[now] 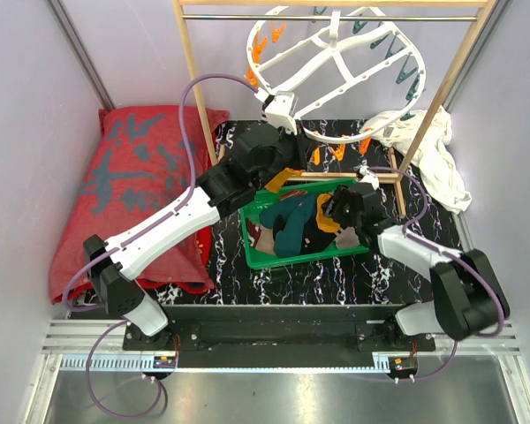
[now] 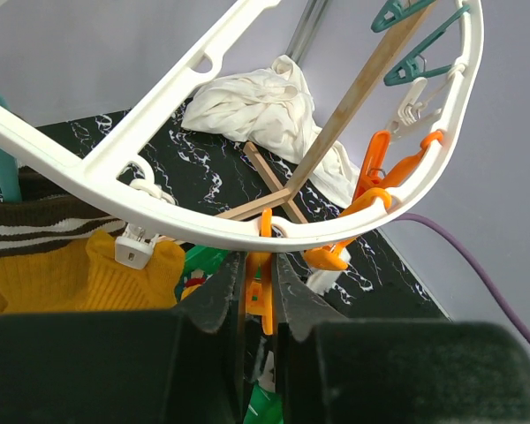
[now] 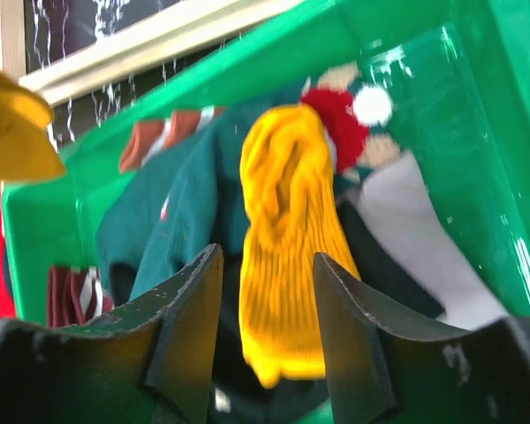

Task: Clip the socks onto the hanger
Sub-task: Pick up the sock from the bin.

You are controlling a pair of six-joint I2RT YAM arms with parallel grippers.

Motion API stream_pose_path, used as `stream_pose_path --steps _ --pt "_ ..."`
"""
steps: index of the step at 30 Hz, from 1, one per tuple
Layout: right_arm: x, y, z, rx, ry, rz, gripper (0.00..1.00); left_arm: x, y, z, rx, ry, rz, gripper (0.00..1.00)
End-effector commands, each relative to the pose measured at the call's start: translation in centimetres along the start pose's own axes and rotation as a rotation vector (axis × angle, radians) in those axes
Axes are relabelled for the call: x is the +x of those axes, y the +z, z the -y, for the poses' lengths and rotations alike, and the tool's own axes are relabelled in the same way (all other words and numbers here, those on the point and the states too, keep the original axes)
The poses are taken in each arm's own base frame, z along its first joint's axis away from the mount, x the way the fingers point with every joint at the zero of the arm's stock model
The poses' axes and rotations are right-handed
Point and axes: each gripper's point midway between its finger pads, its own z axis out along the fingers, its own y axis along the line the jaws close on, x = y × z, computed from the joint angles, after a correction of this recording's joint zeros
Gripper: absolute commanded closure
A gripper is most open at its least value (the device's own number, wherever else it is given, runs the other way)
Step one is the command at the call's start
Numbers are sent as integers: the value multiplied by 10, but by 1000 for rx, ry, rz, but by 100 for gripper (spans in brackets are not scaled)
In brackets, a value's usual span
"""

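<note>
Socks (image 1: 291,225) mostly in green bin (image 1: 311,256), mustard sock (image 2: 71,274) seemingly on hanger (image 2: 79,172); left gripper (image 2: 256,269) squeezing orange peg (image 2: 263,302), right gripper (image 3: 267,265) open astride second mustard sock (image 3: 287,221).

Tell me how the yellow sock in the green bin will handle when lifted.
Probably floppy: the yellow sock lies bunched among other socks, so it would likely droop from the right gripper. Its ribbed knit looks grippy and unlikely to slip. It is probably light.

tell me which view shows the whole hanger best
Top external: the full oval hanger is in frame, pegs included. Left wrist shows only a close stretch of its rim with a few pegs; right wrist shows none of it.
</note>
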Motion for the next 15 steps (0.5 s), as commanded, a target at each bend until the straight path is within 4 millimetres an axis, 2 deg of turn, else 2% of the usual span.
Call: stream_pose_path --steps 1,4,8,11,15 --pt "-39 21 -24 -65 54 112 48 -43 -11 11 33 -27 124 89" --pt "-37 34 -20 -55 51 98 49 -42 -10 11 32 -24 121 89" --pt "-22 55 -7 -16 47 53 52 -40 -10 10 28 -21 117 89" --pt "-17 61 -3 -16 48 40 58 -41 -10 10 31 -18 119 89" --pt "-3 68 0 -29 36 -3 60 -40 -10 10 30 -21 116 89"
